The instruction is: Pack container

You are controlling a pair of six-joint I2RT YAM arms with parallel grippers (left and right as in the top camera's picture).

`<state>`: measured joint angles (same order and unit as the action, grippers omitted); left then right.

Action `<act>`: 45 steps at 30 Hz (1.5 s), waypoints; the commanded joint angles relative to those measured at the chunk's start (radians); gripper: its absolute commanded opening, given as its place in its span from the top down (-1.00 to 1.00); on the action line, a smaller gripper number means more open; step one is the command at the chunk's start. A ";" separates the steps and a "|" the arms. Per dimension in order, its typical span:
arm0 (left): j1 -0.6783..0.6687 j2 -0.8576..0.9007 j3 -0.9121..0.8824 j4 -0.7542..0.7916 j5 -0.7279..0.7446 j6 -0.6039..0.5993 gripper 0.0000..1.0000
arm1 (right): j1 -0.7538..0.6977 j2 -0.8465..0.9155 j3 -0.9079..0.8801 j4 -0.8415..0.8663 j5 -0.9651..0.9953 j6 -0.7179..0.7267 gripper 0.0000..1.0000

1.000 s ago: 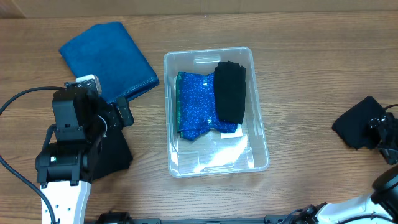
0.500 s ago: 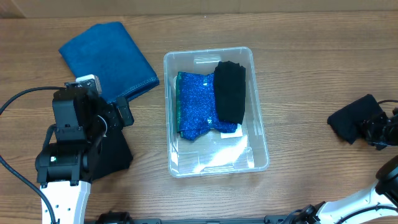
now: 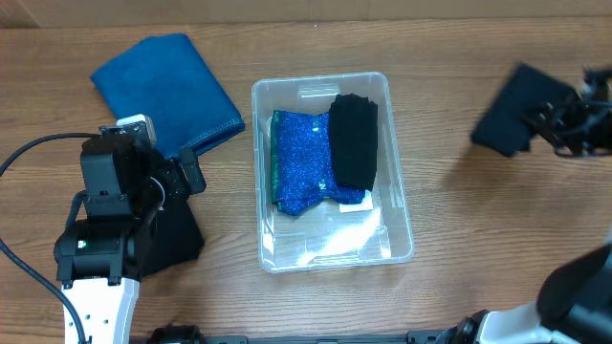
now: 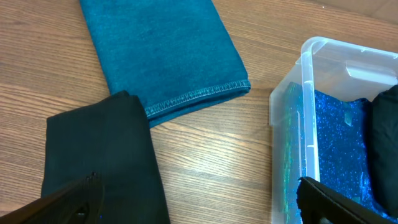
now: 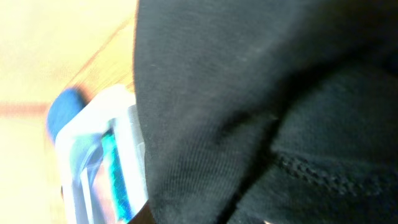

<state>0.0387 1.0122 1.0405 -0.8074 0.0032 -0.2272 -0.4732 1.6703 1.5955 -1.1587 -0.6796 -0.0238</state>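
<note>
The clear container (image 3: 320,81) sits mid-table, holding a blue glittery cloth (image 3: 301,158) with a folded black cloth (image 3: 354,143) on top. Up in the air at the right, my right gripper (image 3: 550,119) is shut on another black cloth (image 3: 507,113). That black cloth (image 5: 261,93) fills the right wrist view and hides the fingers, with the container (image 5: 93,168) blurred at the left. My left gripper (image 3: 186,177) stays open left of the container. In the left wrist view the left gripper (image 4: 199,208) spans bare wood between a third black cloth (image 4: 99,162) and the container wall (image 4: 305,112).
A folded blue towel (image 3: 163,86) lies at the back left, its hem close to the black cloth (image 3: 177,239) under my left arm. The blue towel (image 4: 161,50) also tops the left wrist view. A black cable (image 3: 29,153) loops off the left edge.
My right gripper closed on the black cloth at the right edge, lifted it off the table and carried it up and leftwards. The left arm has not moved.
</note>
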 commanded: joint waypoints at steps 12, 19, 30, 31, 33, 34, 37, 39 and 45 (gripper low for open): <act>-0.006 0.001 0.026 0.004 -0.014 0.026 -1.00 | 0.902 -0.127 -0.117 0.060 0.044 0.223 0.92; -0.006 0.001 0.026 0.004 -0.014 0.026 -1.00 | 1.094 -0.122 -0.399 0.266 0.051 0.380 0.92; -0.006 0.001 0.026 -0.001 -0.013 0.026 -1.00 | 1.238 -0.078 -0.538 0.345 0.242 0.519 0.92; -0.006 0.001 0.026 -0.001 -0.013 0.026 -1.00 | 1.238 -0.064 -0.538 0.349 0.247 0.519 0.91; -0.006 0.001 0.026 -0.001 -0.013 0.026 -1.00 | 1.237 -0.031 -0.538 0.351 0.270 0.519 0.90; -0.006 0.001 0.026 -0.003 -0.013 0.026 -1.00 | 1.237 -0.009 -0.538 0.351 0.288 0.519 0.79; -0.006 0.001 0.026 -0.004 -0.013 0.026 -1.00 | 1.237 0.052 -0.538 0.370 0.299 0.493 0.28; -0.006 0.001 0.026 -0.004 -0.013 0.026 -1.00 | 1.237 0.058 -0.537 0.377 0.341 0.467 -0.18; -0.006 0.001 0.026 -0.004 -0.013 0.026 -1.00 | 1.220 0.037 -0.406 0.286 0.631 0.411 -0.56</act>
<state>0.0387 1.0122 1.0405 -0.8139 0.0032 -0.2253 0.7570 1.7309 1.0927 -0.8436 -0.2146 0.4324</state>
